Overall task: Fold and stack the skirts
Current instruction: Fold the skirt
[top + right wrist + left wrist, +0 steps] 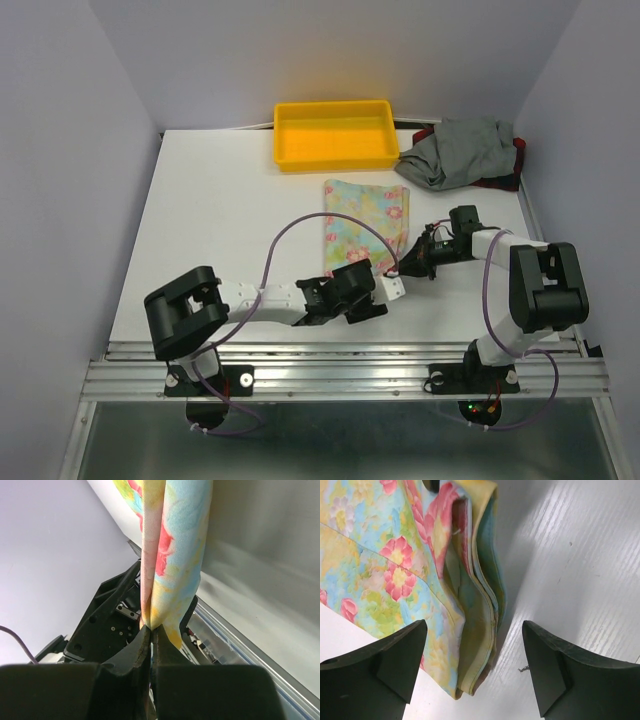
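The pastel floral skirt (pixel 366 212) lies folded on the white table, just in front of the tray. My left gripper (pixel 366 280) is open over the skirt's near corner. In the left wrist view that layered corner (pixel 470 645) lies between the open fingers (pixel 395 665), untouched. My right gripper (pixel 408 265) is shut on the skirt's right edge. The right wrist view shows the cloth (pixel 170 555) pinched at the fingertips (pixel 145 640) and pulled taut. The grey skirt (pixel 460 150) lies crumpled at the back right on top of the red-and-black plaid skirt (pixel 517 152), which is mostly hidden.
A yellow plastic tray (pixel 335 106) stands at the back centre of the table, beside the grey heap. Purple cables loop over both arms. A metal rail (pixel 340 375) runs along the near edge. Grey walls close in left and right.
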### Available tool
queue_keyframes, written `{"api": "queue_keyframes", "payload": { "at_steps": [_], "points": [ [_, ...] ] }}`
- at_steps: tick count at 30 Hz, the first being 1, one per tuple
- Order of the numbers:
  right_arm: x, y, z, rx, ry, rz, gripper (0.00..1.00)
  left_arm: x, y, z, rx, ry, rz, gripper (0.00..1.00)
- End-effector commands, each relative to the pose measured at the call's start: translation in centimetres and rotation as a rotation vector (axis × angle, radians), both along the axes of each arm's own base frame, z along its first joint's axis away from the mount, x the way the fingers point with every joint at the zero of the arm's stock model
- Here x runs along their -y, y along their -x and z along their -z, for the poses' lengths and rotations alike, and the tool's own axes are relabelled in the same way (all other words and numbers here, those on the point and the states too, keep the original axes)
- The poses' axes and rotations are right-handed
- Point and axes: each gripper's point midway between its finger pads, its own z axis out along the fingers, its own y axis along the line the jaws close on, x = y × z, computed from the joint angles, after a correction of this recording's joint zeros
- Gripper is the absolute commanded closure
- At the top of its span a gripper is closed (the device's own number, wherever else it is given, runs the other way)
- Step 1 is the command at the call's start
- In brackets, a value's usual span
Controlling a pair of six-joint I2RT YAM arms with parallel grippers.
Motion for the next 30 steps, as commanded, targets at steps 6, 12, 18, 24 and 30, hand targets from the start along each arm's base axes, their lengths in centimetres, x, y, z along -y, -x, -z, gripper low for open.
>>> {"api": "queue_keyframes", "payload": {
  "at_steps": [6, 12, 18, 24, 30],
  "points": [
    [0.0, -0.3, -1.6, -0.008, -0.064, 0.036, 0.99, 2.9, -1.2, 0.5, 0.019, 0.017, -0.048, 0.22],
    [0.1, -0.5, -2.4, -0.008, -0.083, 0.052, 0.99, 1.7, -2.1, 2.0, 0.04, -0.034, -0.134, 0.32],
    [0.2, -0.3, -2.0, -0.008, -0.08, 0.046, 0.99, 0.1, -2.0, 2.0, 0.046, -0.043, -0.166, 0.52],
    [0.5, -0.5, -1.4, 0.027, -0.063, 0.036, 0.99, -0.3, -2.9, 0.8, 0.04, -0.046, -0.168, 1.0],
    [1.9, -0.9, -0.3, 0.117, 0.082, -0.058, 0.41, 0.0, -1.1, -0.1, -0.018, -0.112, -0.015, 1.0]
  ]
}}
